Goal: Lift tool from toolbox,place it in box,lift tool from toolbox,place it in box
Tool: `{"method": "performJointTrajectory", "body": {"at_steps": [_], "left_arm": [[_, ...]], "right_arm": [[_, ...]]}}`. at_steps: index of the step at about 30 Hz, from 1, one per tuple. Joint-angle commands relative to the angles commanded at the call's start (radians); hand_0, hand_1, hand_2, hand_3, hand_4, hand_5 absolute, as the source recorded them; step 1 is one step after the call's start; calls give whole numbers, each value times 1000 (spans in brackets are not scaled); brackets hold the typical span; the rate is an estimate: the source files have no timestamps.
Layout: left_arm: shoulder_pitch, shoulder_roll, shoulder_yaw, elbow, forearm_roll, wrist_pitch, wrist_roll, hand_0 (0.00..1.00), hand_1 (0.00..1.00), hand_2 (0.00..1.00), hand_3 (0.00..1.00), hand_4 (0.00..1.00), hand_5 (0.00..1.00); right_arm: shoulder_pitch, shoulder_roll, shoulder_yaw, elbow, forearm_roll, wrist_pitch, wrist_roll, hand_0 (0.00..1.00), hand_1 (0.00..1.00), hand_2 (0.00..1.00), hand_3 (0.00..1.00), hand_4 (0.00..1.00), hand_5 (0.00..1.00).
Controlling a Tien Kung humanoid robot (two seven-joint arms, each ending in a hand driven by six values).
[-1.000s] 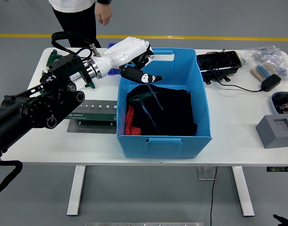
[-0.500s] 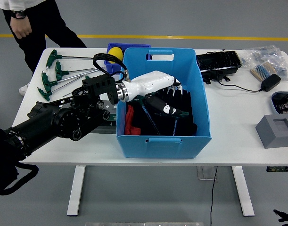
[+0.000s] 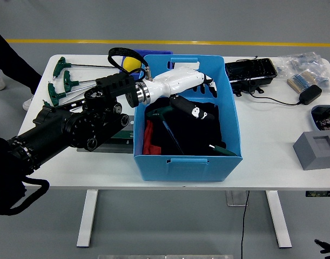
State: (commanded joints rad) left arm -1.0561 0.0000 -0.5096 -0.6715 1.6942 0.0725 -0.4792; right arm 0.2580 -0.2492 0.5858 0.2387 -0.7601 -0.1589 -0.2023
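Left hand (image 3: pixel 189 89) over blue box (image 3: pixel 232 129), fingers spread, empty, T-handle tool (image 3: pixel 166 125) lying inside, shaft pointing near-right

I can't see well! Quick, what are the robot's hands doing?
Left white five-fingered hand: open, holding nothing, above the blue plastic box.
Right hand: only fingertips in view, at the bottom-right corner.

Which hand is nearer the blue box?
Left. The left hand hangs over the blue box, above the tools inside, fingers open. The right hand just shows at the bottom-right corner.
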Motion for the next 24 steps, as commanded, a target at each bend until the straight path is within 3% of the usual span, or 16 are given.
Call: {"method": "performJointTrajectory", "body": {"at_steps": [2,8,13,15,16,17,19,24], "left_arm": [[5,0,-33,-8,13,2,-2,492,609,719,652,915,628],[52,29,-225,-86,94,21,3,523,622,723,653,911,618],[156,81,-429,-211,136,20,43,555,624,716,629,906,611],[218,106,-507,-268,130,1,83,555,624,716,629,906,611],[256,119,-552,-301,112,-14,110,497,541,639,620,891,608],[284,127,-591,-322,98,-22,129,497,541,639,620,891,608],[359,160,-670,-379,7,-42,206,497,541,639,620,891,608],[488,207,-716,-496,-201,-80,358,435,496,627,631,894,619]], "right_arm": [[-2,0,0,0,0,0,0,618,596,668,540,776,659],[-10,3,1,-1,0,-2,2,618,597,667,540,776,658],[-16,6,-5,-3,14,-5,7,619,597,668,539,775,657],[-20,7,-6,-4,19,-6,9,619,597,668,539,775,657],[-21,8,-7,-5,21,-7,10,619,598,667,540,774,655],[-22,8,-7,-5,23,-7,11,619,598,667,540,774,655],[-25,10,-9,-6,27,-9,13,619,598,667,540,774,655],[-27,13,-7,-8,21,-8,15,617,596,668,540,775,655]]}}
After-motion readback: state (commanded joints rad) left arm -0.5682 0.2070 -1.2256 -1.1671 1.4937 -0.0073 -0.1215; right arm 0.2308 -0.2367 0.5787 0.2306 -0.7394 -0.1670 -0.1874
